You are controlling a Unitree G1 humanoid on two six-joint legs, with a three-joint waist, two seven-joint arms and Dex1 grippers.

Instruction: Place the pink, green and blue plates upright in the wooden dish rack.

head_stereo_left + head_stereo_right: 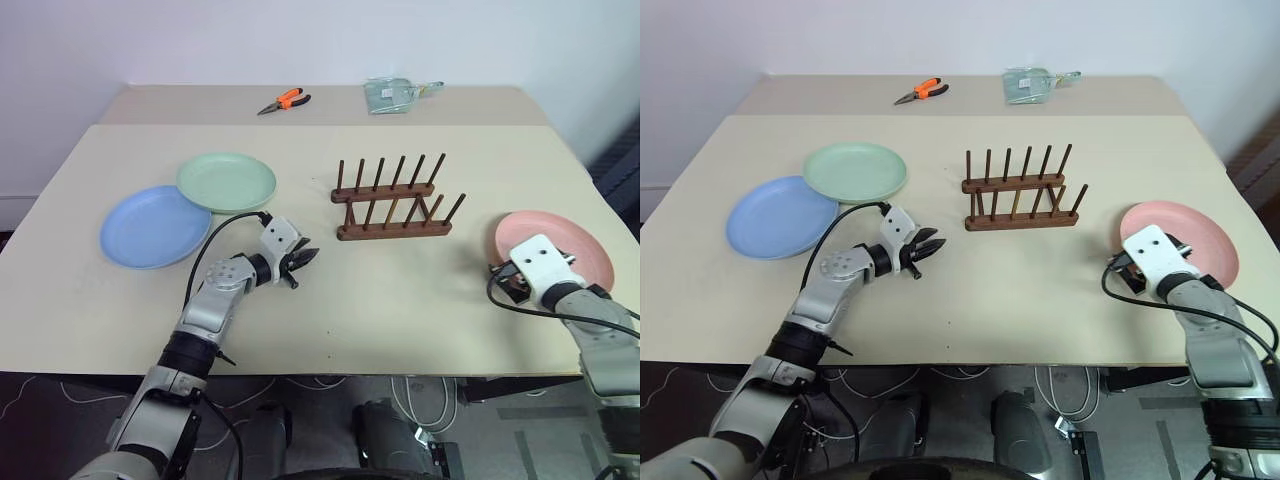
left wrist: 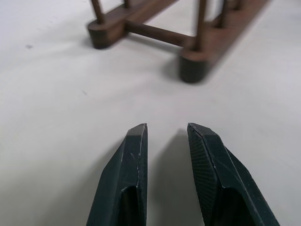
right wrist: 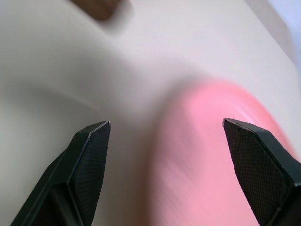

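With its jaws spread wide, the right gripper (image 3: 167, 141) is hovering over the near edge of the pink plate (image 1: 560, 243), prob. lining up a rim grab. Left gripper (image 2: 167, 134), fingers slightly apart & empty, is pointing at the wooden dish rack (image 1: 395, 195), mid-table w/ no plates. Green plate (image 1: 227, 181) is overlapping the blue plate (image 1: 152, 227), both flat at far left.

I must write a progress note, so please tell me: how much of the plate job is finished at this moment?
Nothing is finished: the wooden dish rack holds no plate. The green plate and blue plate lie flat on the table, the green one overlapping the blue. In hand: the right gripper is open over the pink plate, which also lies flat. The left gripper, slightly open, holds nothing. All three plates remain.
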